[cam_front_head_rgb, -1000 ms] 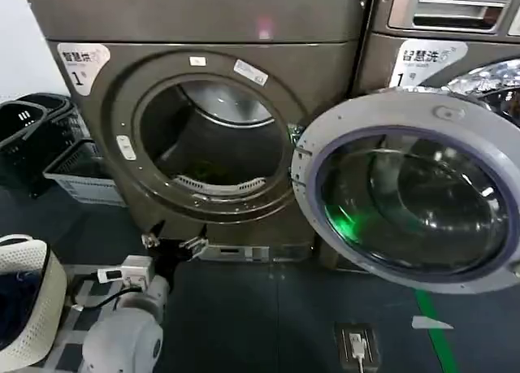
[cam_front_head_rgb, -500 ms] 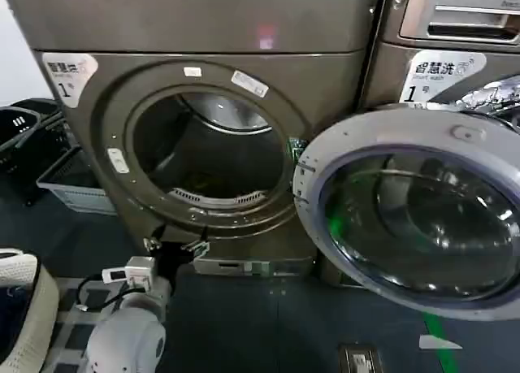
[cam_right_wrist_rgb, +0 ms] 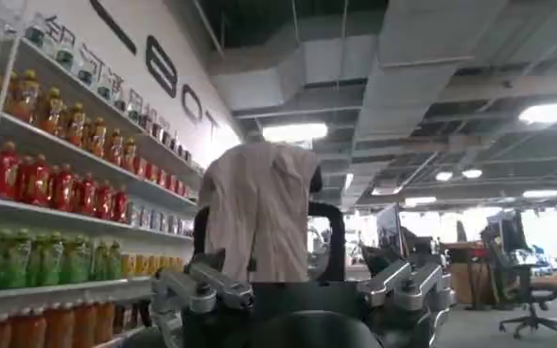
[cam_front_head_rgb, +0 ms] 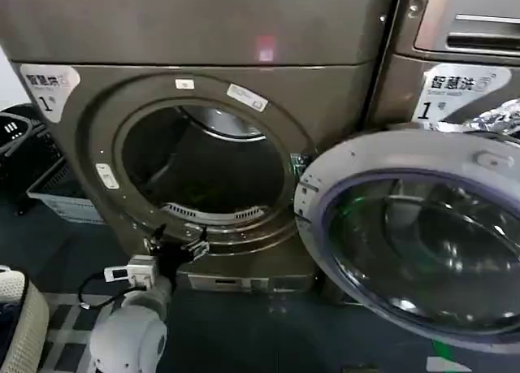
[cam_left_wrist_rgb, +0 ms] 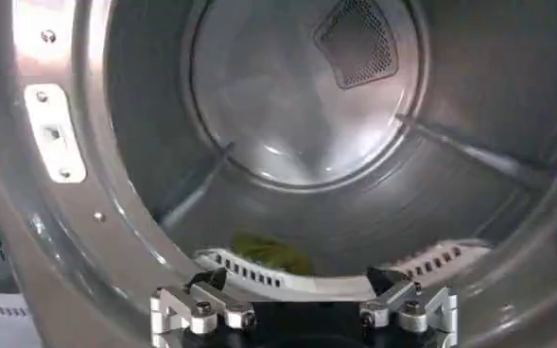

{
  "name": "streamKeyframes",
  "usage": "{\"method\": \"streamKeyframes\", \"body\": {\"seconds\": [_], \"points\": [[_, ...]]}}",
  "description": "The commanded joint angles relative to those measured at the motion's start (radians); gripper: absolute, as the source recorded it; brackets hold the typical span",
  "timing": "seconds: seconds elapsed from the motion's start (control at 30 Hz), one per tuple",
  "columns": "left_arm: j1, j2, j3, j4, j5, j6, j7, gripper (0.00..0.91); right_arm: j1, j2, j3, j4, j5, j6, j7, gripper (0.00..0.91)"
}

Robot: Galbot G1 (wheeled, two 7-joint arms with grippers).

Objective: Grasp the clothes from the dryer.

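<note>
Left end effector (cam_front_head_rgb: 174, 242) open at dryer (cam_front_head_rgb: 203, 32) porthole; clothes (cam_left_wrist_rgb: 270, 252) lie bunched up on the drum floor

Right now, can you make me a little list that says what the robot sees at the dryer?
dryer: bronze-brown front-loader, porthole open
door: grey-rimmed glass door swung open toward the robot's right
clothes: small yellow-green garment on the drum floor, just behind the porthole's lower lip
left gripper: open, empty, at the lower rim of the porthole, facing into the drum
right gripper: open, holding nothing, aimed away toward shelves of bottles
neighbour: a like brown machine beside the dryer
</note>
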Motion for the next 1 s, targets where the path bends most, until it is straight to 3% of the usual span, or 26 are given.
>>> {"method": "streamKeyframes", "body": {"seconds": [0.03,1.0], "points": [[0.002,-0.004,0.003,0.000,0.002,0.049,-0.002,0.907,-0.001,0.000,0.001,-0.006,-0.014,0.005,-0.001,0.907],[-0.019,-0.007,-0.001,0.036,0.044,0.049,0.012,0.907,-0.002,0.009,-0.003,-0.012,-0.022,0.017,-0.003,0.907]]}}
